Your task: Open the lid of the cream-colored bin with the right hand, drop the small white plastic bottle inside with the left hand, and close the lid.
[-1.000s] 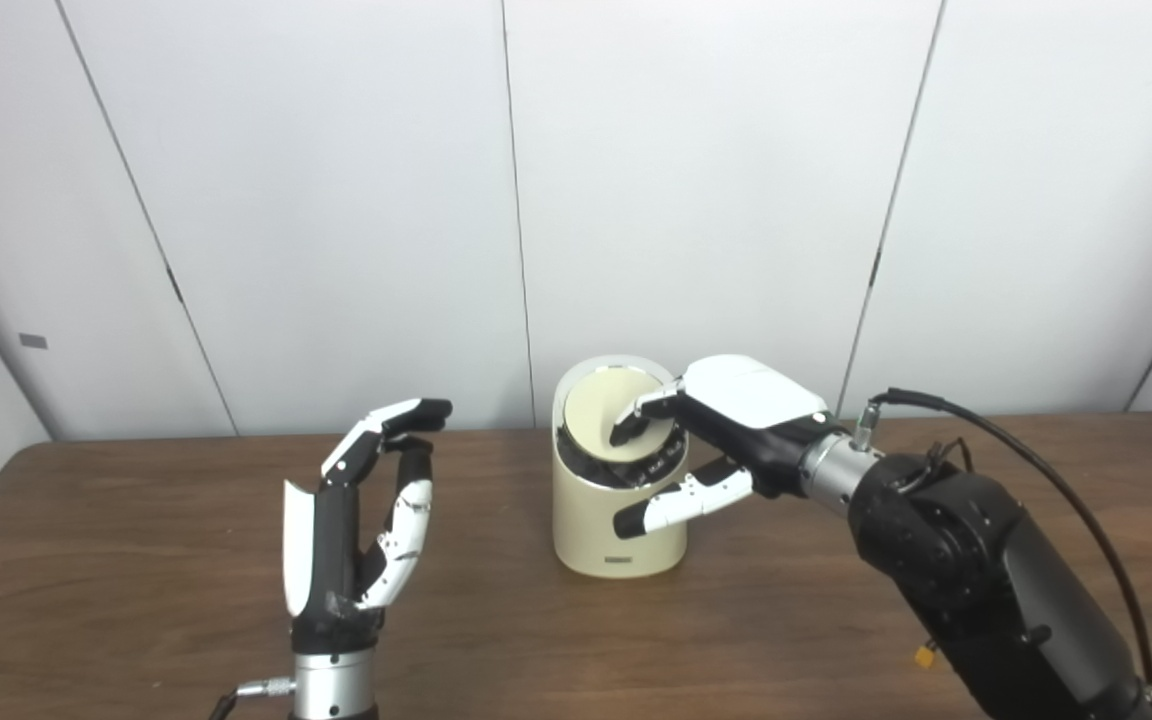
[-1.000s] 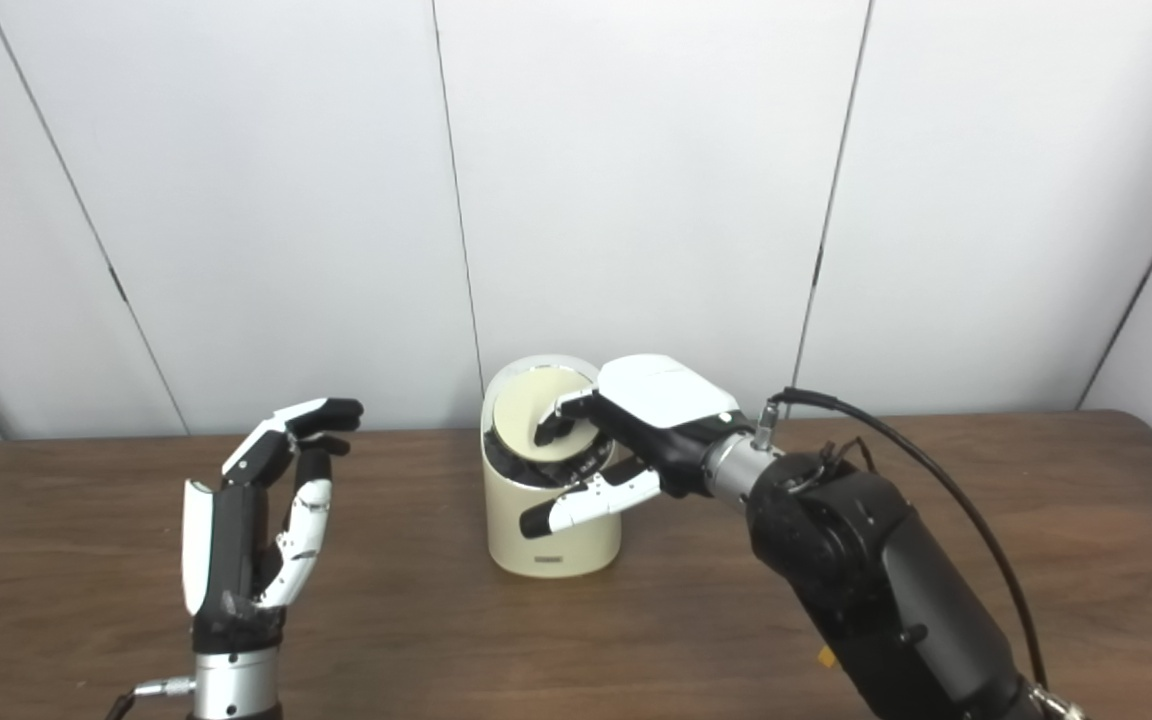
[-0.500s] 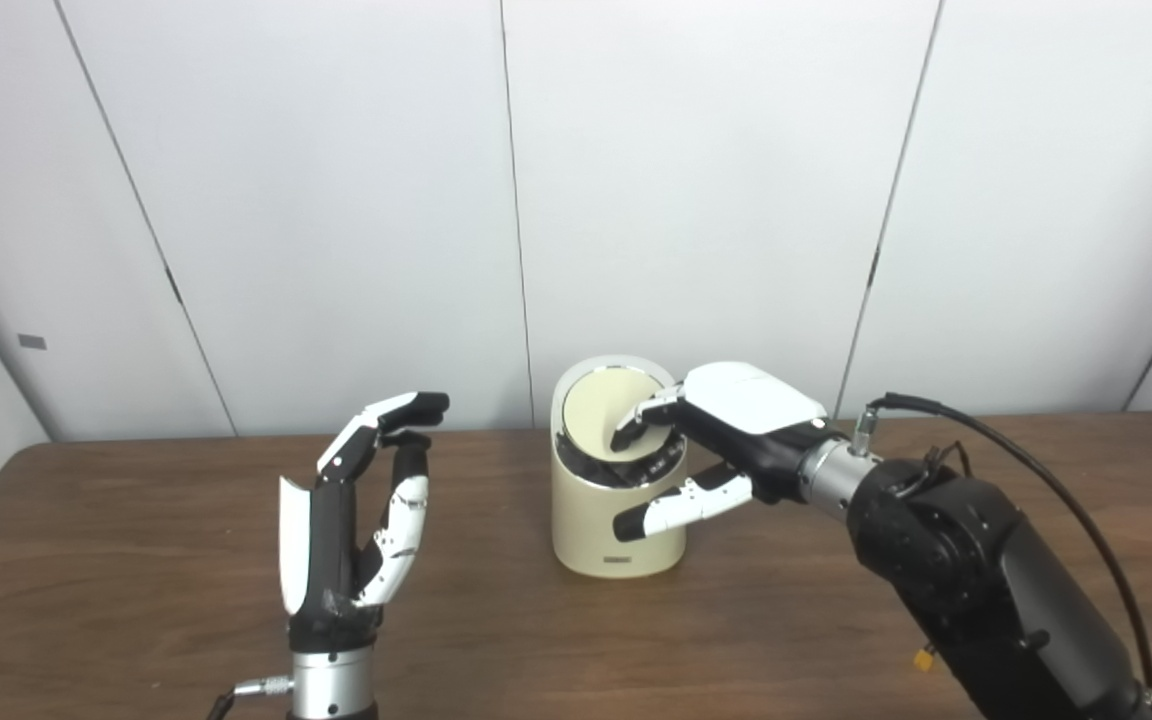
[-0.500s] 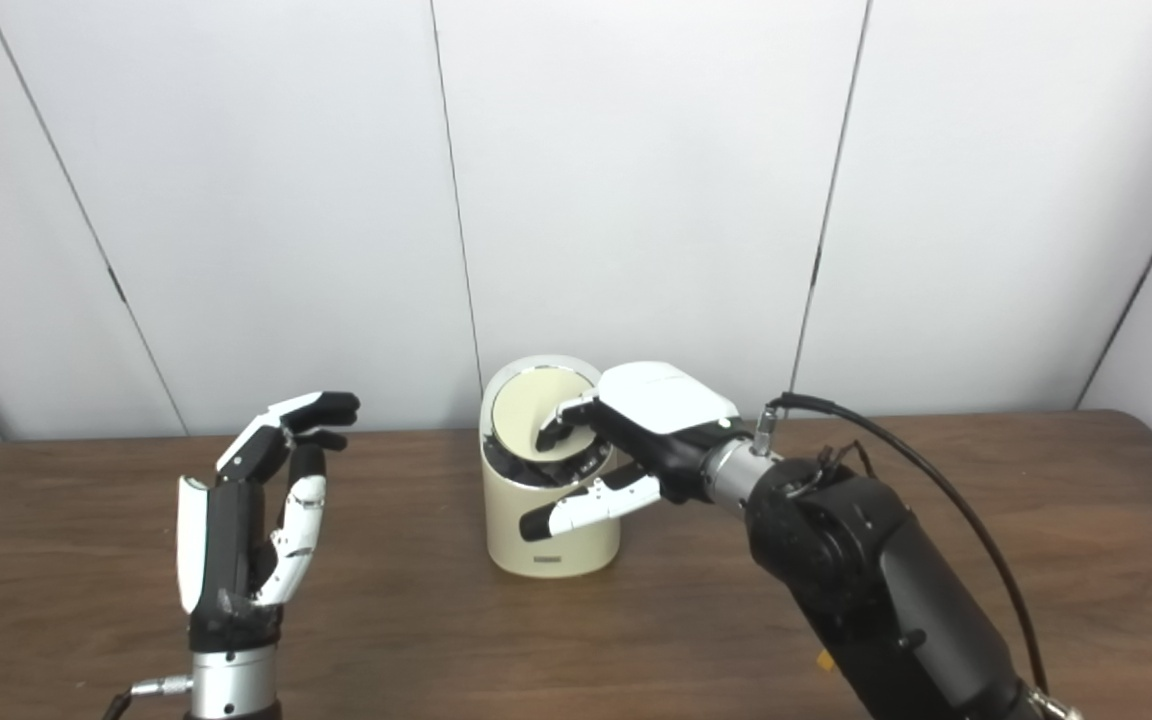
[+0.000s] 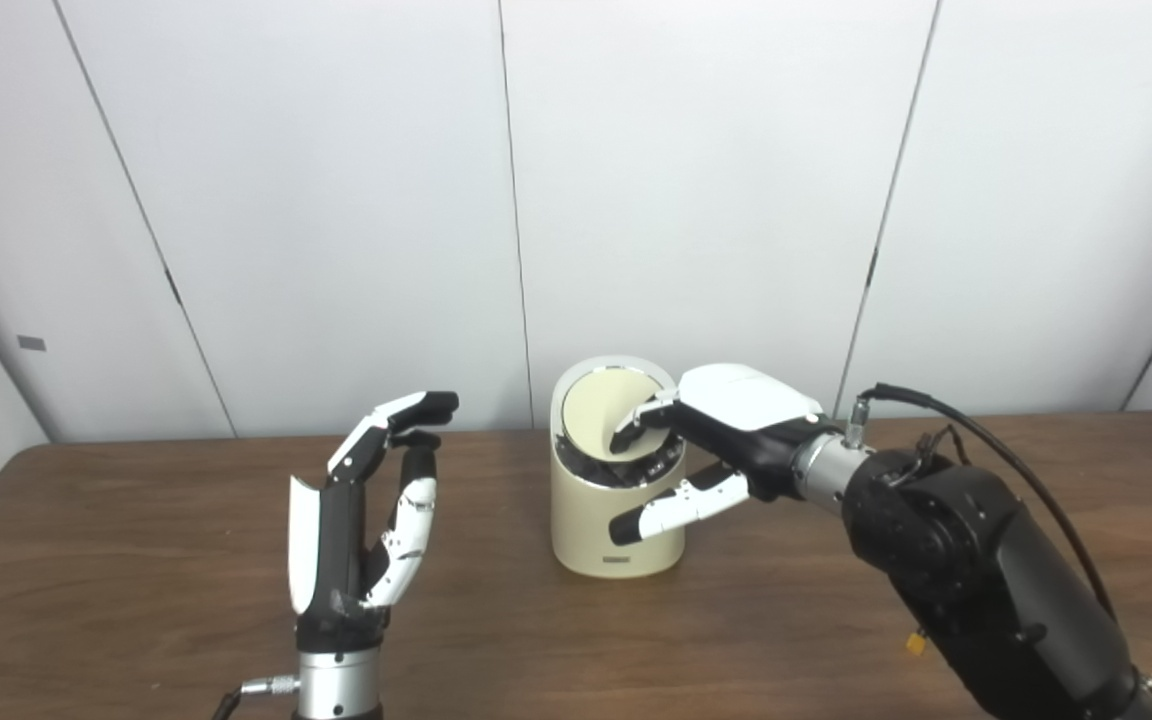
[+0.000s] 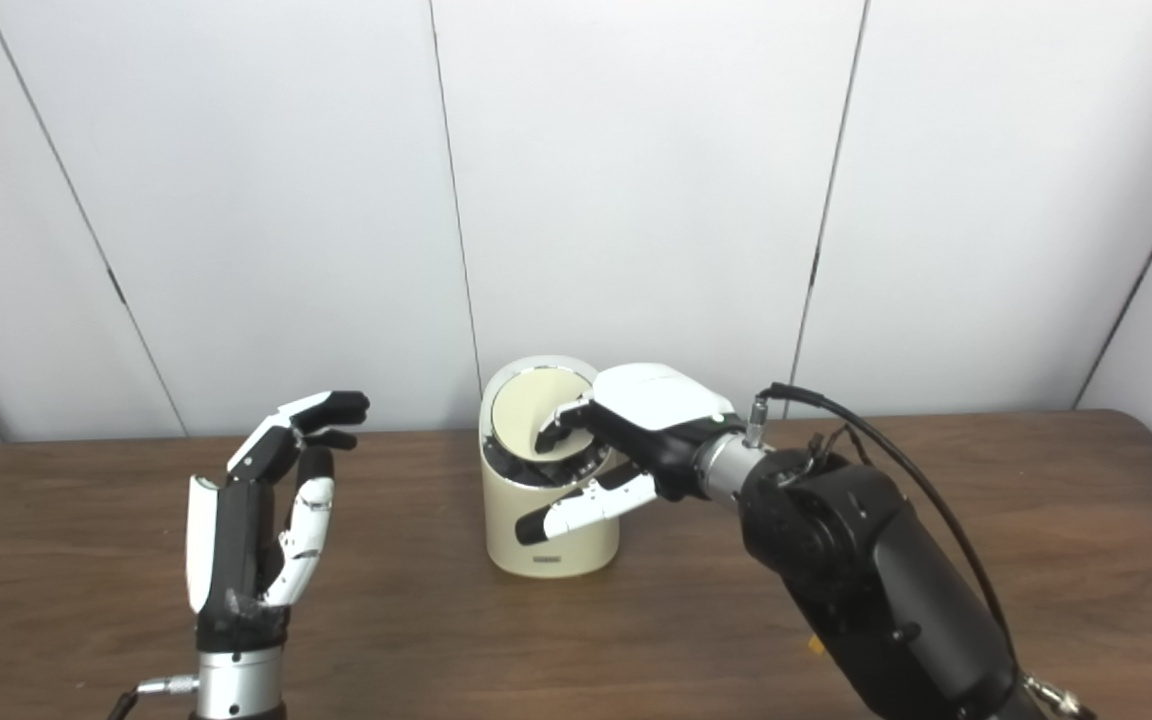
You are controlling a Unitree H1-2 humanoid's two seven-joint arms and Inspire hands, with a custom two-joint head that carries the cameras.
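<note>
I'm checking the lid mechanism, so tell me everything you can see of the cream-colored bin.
The cream-colored bin is a small smooth cylinder, plastic-looking, upright on the brown table near its back edge. Its slanted top has a silvery rim; the round lid is raised, showing dark inside. The right robot hand has fingers at the opening and thumb across the front.

The bin (image 5: 616,510) stands on the table (image 5: 136,520) near the middle, towards the back, with the wall (image 5: 336,200) behind it. Its lid (image 5: 604,410) is tipped up at the back of its top, and the right hand (image 5: 726,425) reaches in from the right, fingers (image 5: 631,432) over the bin's mouth. The left hand (image 5: 361,520) stands upright to the bin's left, well apart, nearer the front edge.
</note>
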